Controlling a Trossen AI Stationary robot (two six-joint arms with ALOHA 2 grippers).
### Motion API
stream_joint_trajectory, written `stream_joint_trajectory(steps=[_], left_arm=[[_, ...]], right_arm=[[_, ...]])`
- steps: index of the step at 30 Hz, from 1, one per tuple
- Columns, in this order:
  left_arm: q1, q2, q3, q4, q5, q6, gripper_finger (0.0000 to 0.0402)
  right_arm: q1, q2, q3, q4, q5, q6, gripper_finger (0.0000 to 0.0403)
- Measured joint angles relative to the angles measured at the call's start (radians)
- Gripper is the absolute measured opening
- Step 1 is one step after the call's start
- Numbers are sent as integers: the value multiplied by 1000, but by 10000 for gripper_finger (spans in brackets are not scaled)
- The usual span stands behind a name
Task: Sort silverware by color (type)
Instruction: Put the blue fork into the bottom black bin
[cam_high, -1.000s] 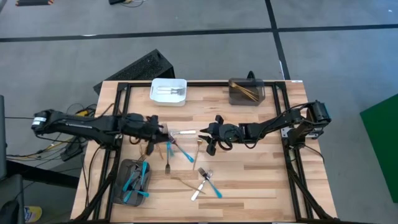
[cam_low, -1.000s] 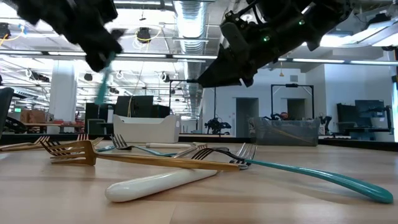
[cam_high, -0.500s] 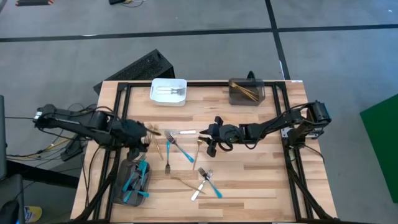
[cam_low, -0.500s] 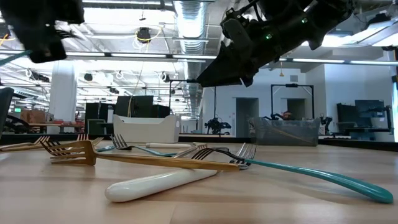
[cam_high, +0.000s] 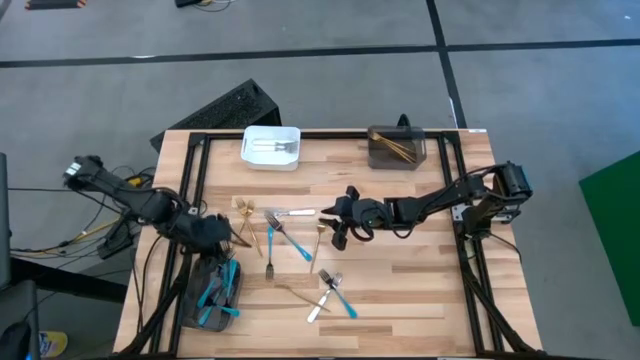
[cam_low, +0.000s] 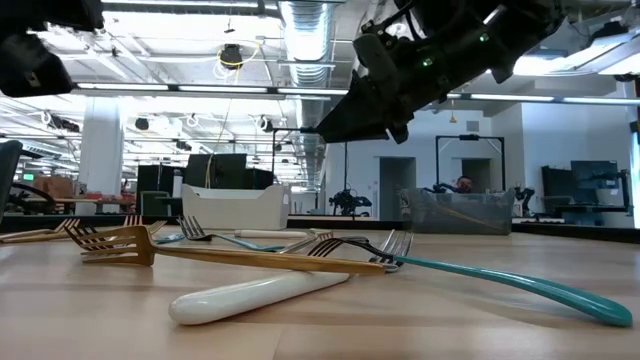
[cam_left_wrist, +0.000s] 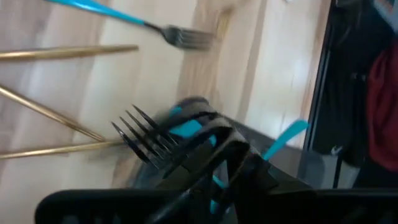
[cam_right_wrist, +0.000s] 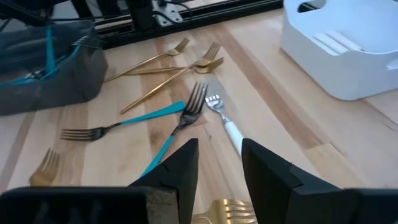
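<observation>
My left gripper (cam_high: 220, 240) hangs over the far end of the dark grey bin (cam_high: 195, 300), where several blue-handled pieces lie. It is shut on a blue-handled fork (cam_left_wrist: 163, 135). My right gripper (cam_high: 340, 228) hovers open above the table's middle with nothing between its fingers (cam_right_wrist: 217, 168). Loose silverware lies flat on the wood: gold forks (cam_high: 243, 206), a white-handled fork (cam_high: 296, 213), two blue-handled forks (cam_high: 285, 240), a gold piece (cam_high: 318, 235), and a small pile (cam_high: 330, 290) nearer the front. My left gripper pinches the fork's blue handle (cam_left_wrist: 186, 129) between its two fingers, close to the neck. The dark tines (cam_left_wrist: 138, 132) stick out past the fingertips. The fork is clear of the table, above the grey bin's edge. The picture is blurred, so the exact contact is unclear.
A white bin (cam_high: 250, 158) holding silver pieces stands at the far edge left of centre. A dark bin (cam_high: 372, 158) with gold pieces stands at the far right. Black frame rails (cam_high: 190, 180) run along the table's left and right sides.
My left gripper has swung from the table's middle toward the left and near edges, carrying the blue-handled fork to above the grey bin. It has turned and tipped on the way: the fork hung upright a second ago and lies closer to level now.
</observation>
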Motion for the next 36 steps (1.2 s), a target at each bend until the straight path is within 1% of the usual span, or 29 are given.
stream_joint_trajectory(steps=[3,7,9,10,11,13,15,17,20,22,24,26,27,30,36], left_arm=[[-28,29,0,1,-19,0,46],[-38,76,0,1,-27,2,66],[-37,94,0,1,-59,18,75],[-34,100,0,1,-98,33,78],[-31,106,0,2,-162,56,80],[-24,119,0,13,-337,80,82],[-14,128,0,19,-473,87,82],[1,133,0,49,-555,118,83],[15,137,0,103,-650,165,83],[20,136,0,151,-736,202,83],[26,137,0,213,-806,244,83],[37,136,1,272,-822,282,83],[42,137,0,292,-808,297,83],[50,141,0,311,-769,304,83],[43,155,0,274,-772,269,83]], right_arm=[[-2,0,0,0,1,4,155],[-2,0,0,0,0,3,157],[-2,0,0,0,0,3,155],[-2,0,0,1,1,3,154],[-2,0,0,4,1,3,152],[-2,1,0,23,2,16,149],[-10,1,0,53,1,64,144],[-20,1,0,64,1,118,137],[-24,5,0,77,13,123,125],[-26,53,22,125,23,106,117],[-29,100,53,109,0,105,111],[-24,179,125,107,-17,105,108],[-21,212,159,103,-19,104,108],[-12,309,279,20,-22,98,108],[-6,470,531,-281,-25,84,109]])
